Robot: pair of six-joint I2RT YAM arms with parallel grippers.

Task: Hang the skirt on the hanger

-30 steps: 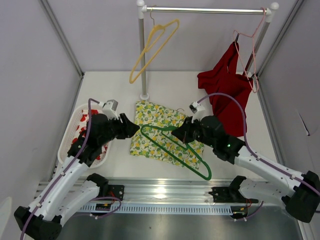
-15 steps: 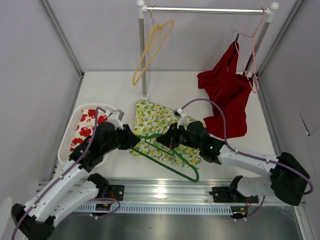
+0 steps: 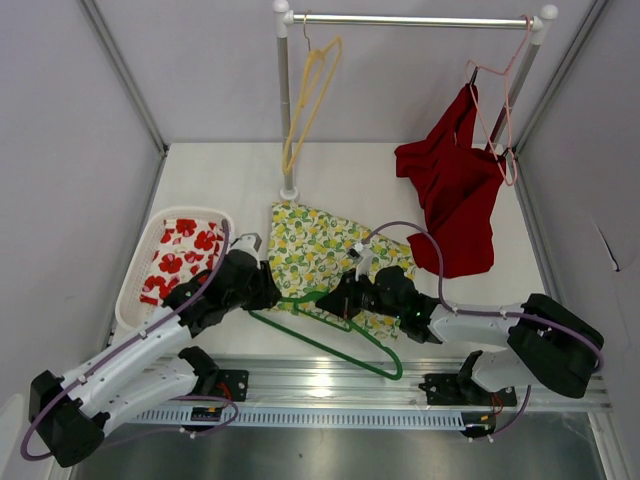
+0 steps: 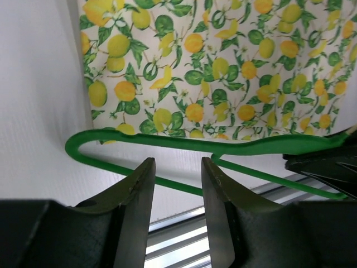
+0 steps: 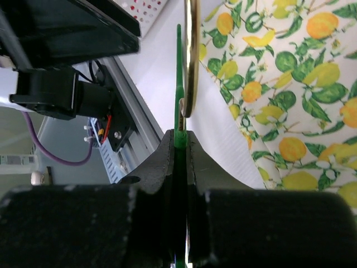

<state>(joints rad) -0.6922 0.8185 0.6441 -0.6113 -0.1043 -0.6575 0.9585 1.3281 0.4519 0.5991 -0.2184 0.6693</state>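
Lemon-print fabric skirt [image 3: 315, 245] lies flat on white worktop [image 3: 230, 180], right tool [image 5: 179, 137] clamped on thin green plastic hanger [image 4: 167, 140] at the hem, left tool [image 4: 177, 167] jaws apart over its bend, probably to steady it.

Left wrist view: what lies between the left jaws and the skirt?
The green hanger: its looped end crosses a bare strip of table just short of the skirt. Left wrist view shows it.
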